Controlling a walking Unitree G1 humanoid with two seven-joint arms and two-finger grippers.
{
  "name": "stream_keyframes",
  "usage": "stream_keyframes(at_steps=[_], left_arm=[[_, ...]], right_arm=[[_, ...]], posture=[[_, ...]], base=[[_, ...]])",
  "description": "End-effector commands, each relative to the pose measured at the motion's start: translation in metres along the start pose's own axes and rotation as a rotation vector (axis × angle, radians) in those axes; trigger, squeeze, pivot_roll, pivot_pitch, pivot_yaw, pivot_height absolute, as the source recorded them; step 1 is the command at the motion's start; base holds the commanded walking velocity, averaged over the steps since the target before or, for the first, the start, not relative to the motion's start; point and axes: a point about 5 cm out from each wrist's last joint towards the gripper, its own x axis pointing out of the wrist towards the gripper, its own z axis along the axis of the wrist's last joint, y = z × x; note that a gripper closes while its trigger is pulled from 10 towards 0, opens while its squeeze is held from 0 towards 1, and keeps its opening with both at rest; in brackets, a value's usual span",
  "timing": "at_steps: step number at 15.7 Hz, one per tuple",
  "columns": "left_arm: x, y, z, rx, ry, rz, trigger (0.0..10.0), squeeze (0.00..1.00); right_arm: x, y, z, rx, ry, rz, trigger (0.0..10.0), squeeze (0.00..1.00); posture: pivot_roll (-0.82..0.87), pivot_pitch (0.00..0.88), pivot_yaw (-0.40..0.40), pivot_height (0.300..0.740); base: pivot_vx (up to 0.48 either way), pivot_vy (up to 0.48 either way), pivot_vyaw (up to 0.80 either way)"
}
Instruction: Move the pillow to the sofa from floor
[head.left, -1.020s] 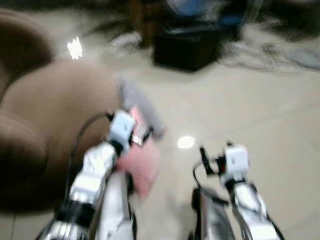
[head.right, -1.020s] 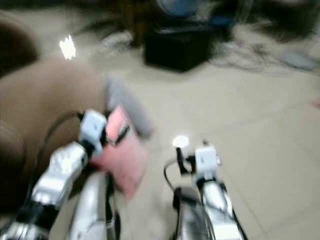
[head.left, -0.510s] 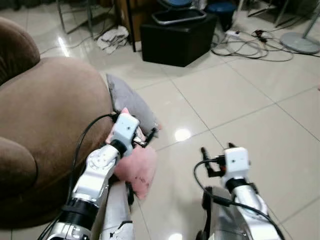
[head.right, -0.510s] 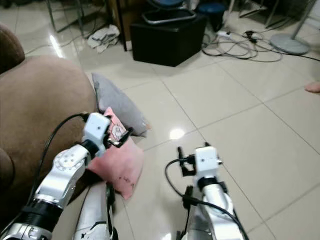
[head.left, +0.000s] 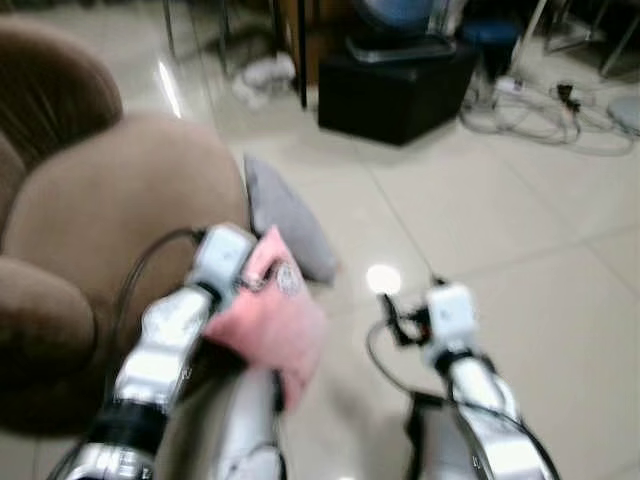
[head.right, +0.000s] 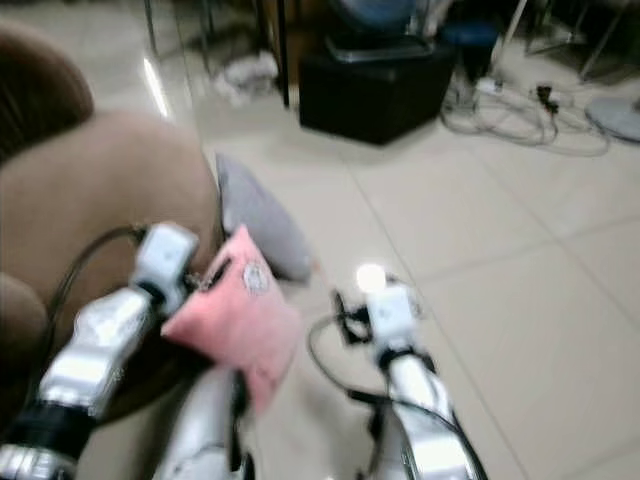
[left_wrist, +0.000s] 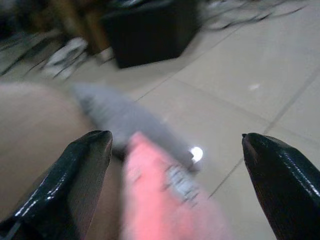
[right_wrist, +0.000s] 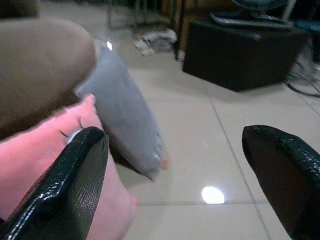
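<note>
You're in a home living room: a brown sofa (head.left: 100, 230) at left, pale floor tiles (head.left: 500, 220), a black box (head.left: 395, 85) and loose cables (head.left: 545, 110) at the top.
</note>
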Motion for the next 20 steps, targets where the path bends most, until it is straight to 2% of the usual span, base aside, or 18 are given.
stream_keyframes(at_steps=[1,6,10,12,13,14,15,17,20], left_arm=[[0.005,-0.013,-0.003,0.003,0.027,-0.054,10.0,0.00],[0.014,-0.015,-0.012,0.012,0.090,-0.034,10.0,0.00],[0.022,-0.024,-0.021,-0.023,0.153,-0.026,10.0,0.00],[0.027,-0.016,-0.027,-0.051,0.221,0.047,10.0,0.00],[0.030,-0.006,-0.031,-0.054,0.266,0.127,10.0,0.00],[0.031,-0.004,-0.031,-0.055,0.275,0.144,10.0,0.00],[0.032,0.007,-0.034,-0.081,0.319,0.250,10.0,0.00],[0.031,0.021,-0.036,-0.130,0.359,0.365,10.0,0.00],[0.031,0.031,-0.035,-0.100,0.364,0.380,10.0,0.00]], right_arm=[[-0.008,-0.009,-0.012,0.007,0.052,-0.017,10.0,0.00],[-0.011,-0.013,-0.011,-0.016,0.063,-0.020,10.0,0.00],[-0.013,-0.013,-0.012,-0.019,0.071,-0.025,10.0,0.00],[-0.011,-0.011,-0.009,-0.011,0.063,-0.020,10.0,0.00],[-0.010,-0.009,-0.007,-0.021,0.059,-0.005,10.0,0.00],[-0.010,-0.008,-0.007,-0.028,0.057,0.001,10.0,0.00],[-0.011,-0.007,-0.009,-0.016,0.071,0.010,10.0,0.00],[-0.012,-0.005,-0.007,-0.002,0.061,0.013,10.0,0.00],[-0.017,0.000,-0.002,-0.002,0.052,0.024,10.0,0.00]], posture=[[0.05,0.095,0.027,0.511],[0.04,0.102,0.029,0.511],[0.03,0.110,0.024,0.511],[0.03,0.119,0.019,0.511],[0.02,0.125,0.014,0.511],[0.02,0.127,0.014,0.511],[0.01,0.127,0.010,0.511],[0.00,0.136,0.012,0.496],[-0.02,0.176,0.012,0.466]], base=[[0.000,0.000,0.00],[0.000,0.000,0.00],[0.000,0.000,0.00],[0.000,0.000,0.00],[0.000,0.000,0.00],[0.000,0.000,0.00],[0.000,0.000,0.00],[0.000,0.000,0.00],[0.000,0.000,0.00]])
